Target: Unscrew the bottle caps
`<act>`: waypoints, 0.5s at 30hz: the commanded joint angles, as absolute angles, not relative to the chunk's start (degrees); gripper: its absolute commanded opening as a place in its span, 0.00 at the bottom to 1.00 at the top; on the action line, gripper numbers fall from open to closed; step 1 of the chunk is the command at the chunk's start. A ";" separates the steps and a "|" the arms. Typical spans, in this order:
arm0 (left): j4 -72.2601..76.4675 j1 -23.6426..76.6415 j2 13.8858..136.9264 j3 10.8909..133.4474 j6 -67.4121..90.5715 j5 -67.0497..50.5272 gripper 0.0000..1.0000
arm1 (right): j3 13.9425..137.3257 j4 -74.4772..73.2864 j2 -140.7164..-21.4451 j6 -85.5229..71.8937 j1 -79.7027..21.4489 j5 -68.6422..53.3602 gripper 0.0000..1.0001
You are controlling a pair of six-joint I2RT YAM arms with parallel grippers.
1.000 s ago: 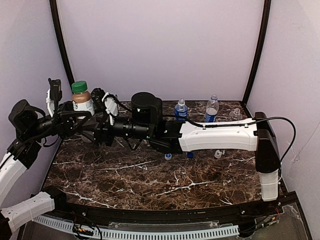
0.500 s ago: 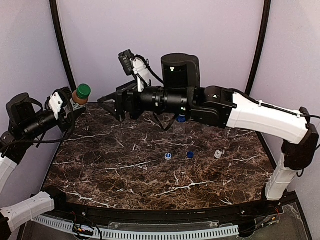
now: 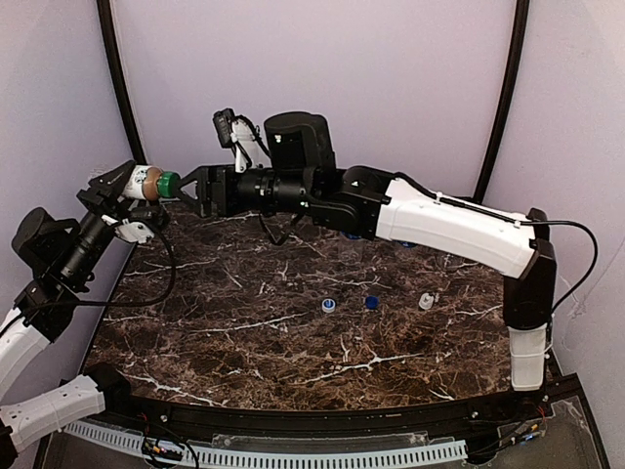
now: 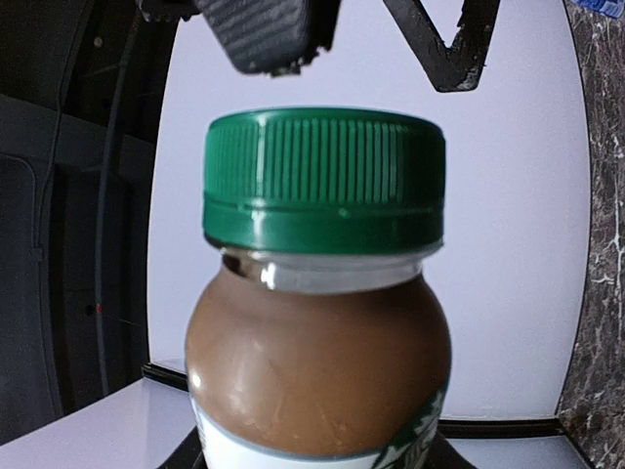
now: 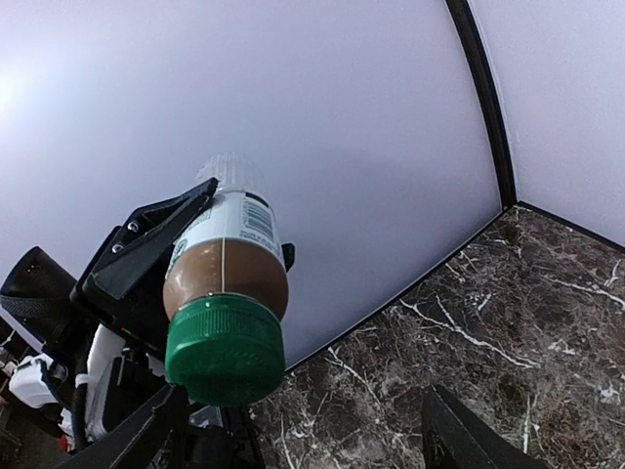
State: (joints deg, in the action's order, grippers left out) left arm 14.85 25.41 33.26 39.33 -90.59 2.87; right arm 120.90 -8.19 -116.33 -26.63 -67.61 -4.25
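Raised now, the right hand (image 3: 193, 187) stands open just beside the green cap (image 3: 168, 184) of the brownish bottle (image 3: 146, 182), which the left hand (image 3: 131, 189) grips.

A dark brown marble table (image 3: 293, 342) with white veins fills the floor of the booth. Pale lilac walls (image 3: 391, 88) stand behind the table and on both its sides. Two black poles rise from the table's rear corners, one at the left (image 3: 119, 88) and one at the right (image 3: 503, 98), each bending outward at the top. A white slotted strip (image 3: 322, 456) runs along the table's near edge, just below its black rim (image 3: 293, 415).
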 commanded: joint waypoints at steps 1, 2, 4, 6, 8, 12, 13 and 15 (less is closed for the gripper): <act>25.57 26.03 33.57 35.97 -103.74 2.67 0.37 | 122.90 -2.08 -117.35 -30.12 -67.09 -8.16 0.80; 25.47 26.11 33.70 35.96 -103.99 2.75 0.36 | 122.92 -1.67 -117.72 -30.55 -67.10 -8.82 0.79; 25.19 26.26 34.08 35.84 -104.63 2.88 0.36 | 122.96 -1.28 -118.39 -31.20 -67.06 -10.11 0.79; 25.34 26.40 34.24 35.55 -105.13 2.79 0.35 | 122.96 -0.79 -118.73 -31.90 -66.98 -11.14 0.78; 25.65 26.63 34.28 35.46 -105.21 2.62 0.34 | 123.04 -0.33 -119.35 -33.13 -66.77 -11.96 0.75; 25.63 26.80 34.08 35.23 -106.14 2.52 0.34 | 123.14 1.68 -120.26 -34.92 -66.02 -14.63 0.67; 25.69 26.76 34.00 35.06 -106.33 2.40 0.34 | 123.51 2.04 -120.48 -35.06 -65.79 -15.45 0.65; 26.04 26.92 33.84 34.80 -106.54 2.06 0.34 | 124.40 2.15 -121.04 -35.52 -65.62 -16.40 0.63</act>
